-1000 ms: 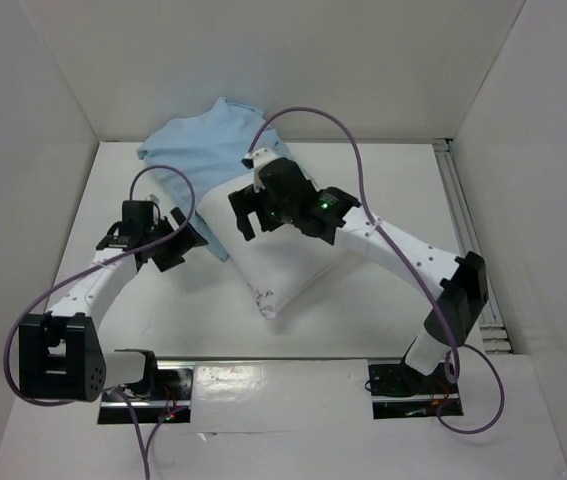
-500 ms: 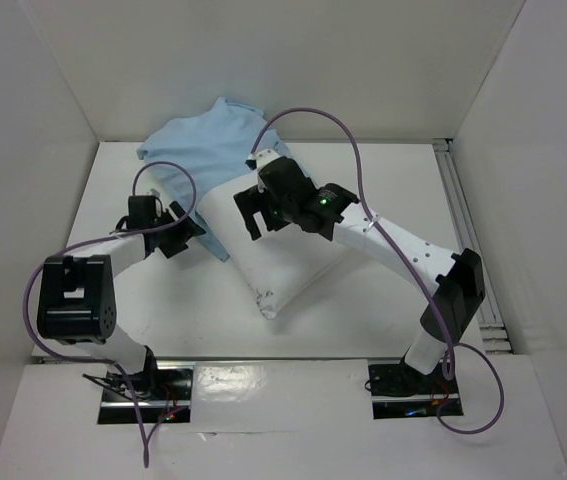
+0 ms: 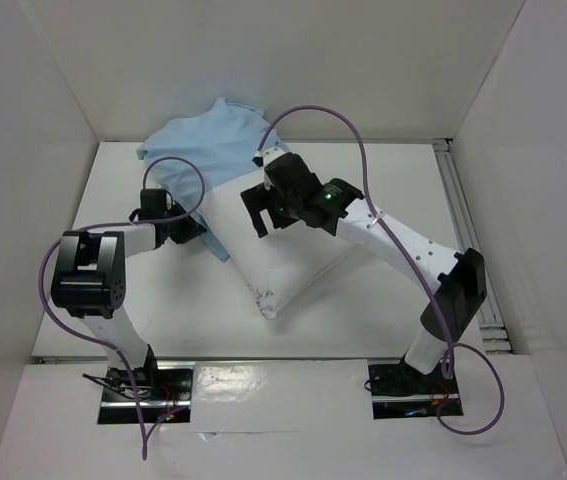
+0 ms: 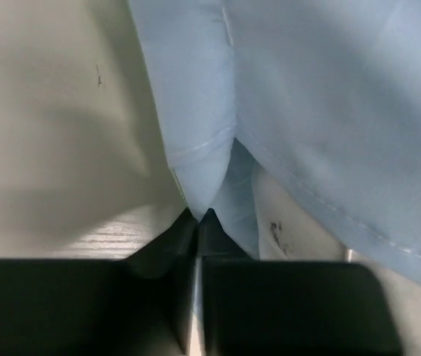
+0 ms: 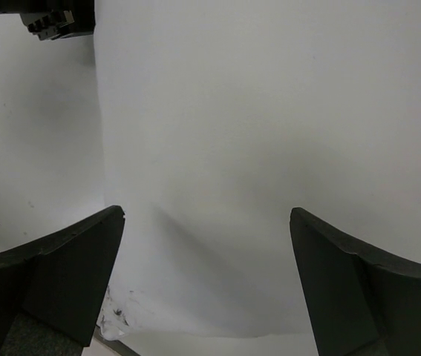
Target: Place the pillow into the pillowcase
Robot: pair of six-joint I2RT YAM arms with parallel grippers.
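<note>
Three views, and each tells me something the others don't. From above, the pillow [image 3: 293,265] lies slantwise in the middle of the table [image 3: 163,300]. Its far end meets the pillowcase [image 3: 208,150], which is bunched against the back wall. The left gripper [image 3: 188,228] sits at the cloth's near edge, but I can't read its jaws from up there. The left wrist view settles that: the jaws are pressed together on a fold of the blue hem. The right wrist view shows the right gripper [image 5: 206,252] spread wide above bare white pillow, touching nothing. The right arm hides where pillow and cloth overlap. In the left wrist view I can't tell whether the pale surface around the fold is table or pillow.
</note>
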